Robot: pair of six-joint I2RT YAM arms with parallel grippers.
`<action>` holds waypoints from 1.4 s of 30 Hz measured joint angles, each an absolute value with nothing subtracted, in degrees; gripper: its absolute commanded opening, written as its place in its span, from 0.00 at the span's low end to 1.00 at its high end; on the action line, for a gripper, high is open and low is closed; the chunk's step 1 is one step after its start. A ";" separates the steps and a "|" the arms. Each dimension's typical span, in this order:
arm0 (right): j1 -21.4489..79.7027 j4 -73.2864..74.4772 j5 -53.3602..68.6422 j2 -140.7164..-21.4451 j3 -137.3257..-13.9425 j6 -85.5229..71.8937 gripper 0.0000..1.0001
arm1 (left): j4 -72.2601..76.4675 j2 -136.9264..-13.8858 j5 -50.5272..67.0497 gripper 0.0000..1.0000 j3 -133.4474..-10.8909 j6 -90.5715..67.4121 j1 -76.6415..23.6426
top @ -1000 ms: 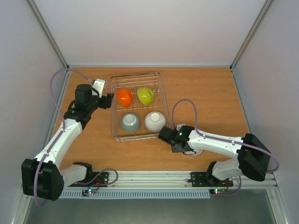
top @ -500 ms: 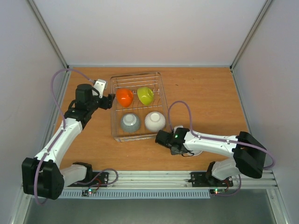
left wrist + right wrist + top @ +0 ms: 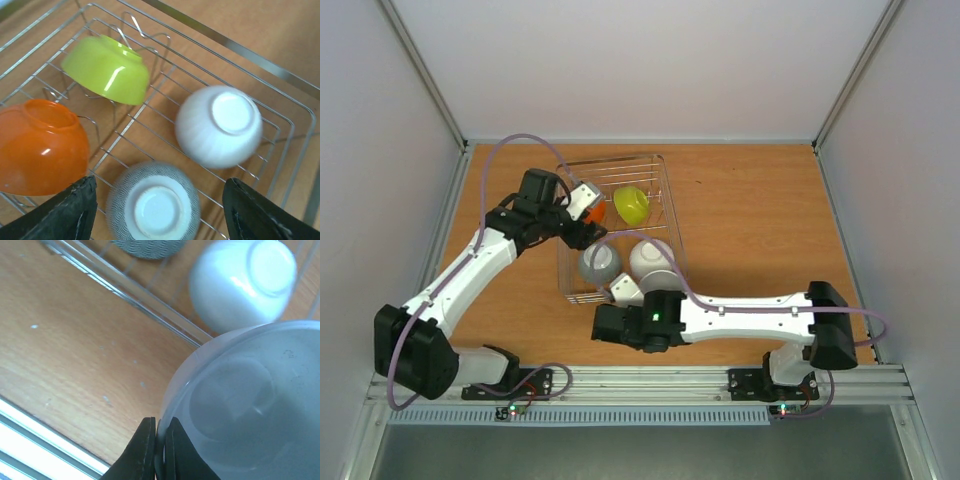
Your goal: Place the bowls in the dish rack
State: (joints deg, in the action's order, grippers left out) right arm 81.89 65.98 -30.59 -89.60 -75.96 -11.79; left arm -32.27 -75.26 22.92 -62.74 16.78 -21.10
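The dish rack [image 3: 666, 190] holds an orange bowl [image 3: 40, 147], a lime green bowl [image 3: 107, 70], a grey bowl [image 3: 152, 205] and a white bowl [image 3: 220, 125], all tipped or upside down. My left gripper [image 3: 582, 232] hangs open over the rack, its fingers [image 3: 260, 210] either side of the grey bowl and above it. My right gripper [image 3: 159, 432] is shut on the rim of a second white bowl [image 3: 250, 405], held over the table just outside the rack's near edge [image 3: 125, 295]. In the top view that bowl is partly hidden under the right arm [image 3: 740, 312].
The enclosure walls stand left, right and behind. A metal rail [image 3: 650, 382] runs along the table's near edge. The left arm's purple cable [image 3: 510, 145] loops above the rack's left side. Bare wooden table [image 3: 760, 210] lies right of the rack.
My left arm has swung right, from beside the rack's left rim to over the bowls. My right arm has swept left along the rack's near edge, carrying the white bowl.
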 measured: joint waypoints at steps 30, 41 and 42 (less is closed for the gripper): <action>86.19 58.65 -25.80 -104.31 -88.60 5.28 0.01 | -61.12 -72.18 28.86 0.63 -67.96 38.35 -37.12; 87.09 58.94 -25.82 -104.42 -89.54 6.13 0.01 | -58.22 -71.57 24.10 0.63 -64.14 38.57 -38.57; 87.09 59.11 -26.20 -104.42 -89.97 6.07 0.01 | -58.00 -71.55 23.31 0.63 -63.77 38.30 -38.65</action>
